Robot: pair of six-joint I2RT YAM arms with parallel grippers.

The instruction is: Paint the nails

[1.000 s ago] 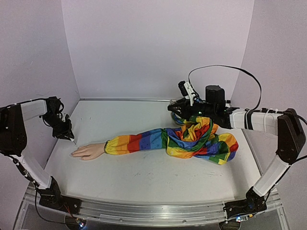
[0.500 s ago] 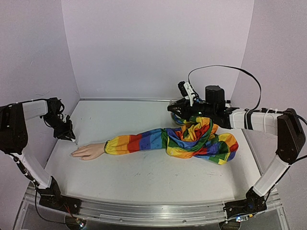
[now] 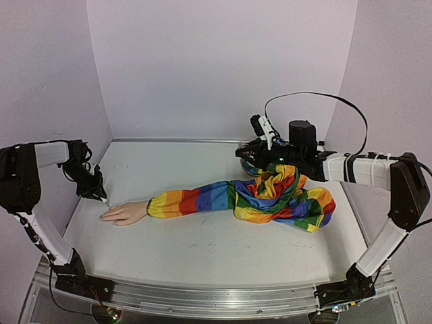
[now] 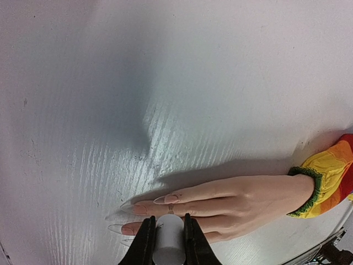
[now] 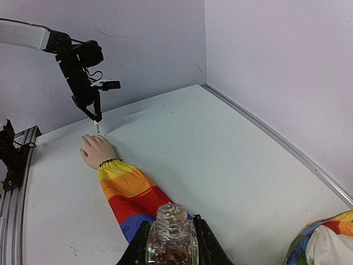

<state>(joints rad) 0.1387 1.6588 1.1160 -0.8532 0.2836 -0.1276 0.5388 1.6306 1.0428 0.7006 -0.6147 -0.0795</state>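
Nails (image 3: pixel 103 217) sit at left middle of the top view, on the mannequin hand (image 3: pixel 127 213) lying on the bench (image 3: pixel 202 250), with the left hand (image 3: pixel 101 196) close above. Left wrist view: it grips a white brush handle (image 4: pixel 168 237) over the fingertips. Right wrist view: the right hand (image 5: pixel 171 248) clamps a glass bottle (image 5: pixel 171 218). Nails look hard, smooth and tiny: I would only touch them lightly, never grasp.

Right gripper (image 5: pixel 170 245) clasps a clear bottle (image 5: pixel 171 231), bottom centre. Beyond it, a rainbow sleeve (image 5: pixel 129 190) ends in a pale hand (image 5: pixel 95 149) flat on the table (image 5: pixel 220 143). Left gripper (image 5: pixel 96 115) points a brush (image 5: pixel 97 127) down just above the hand.
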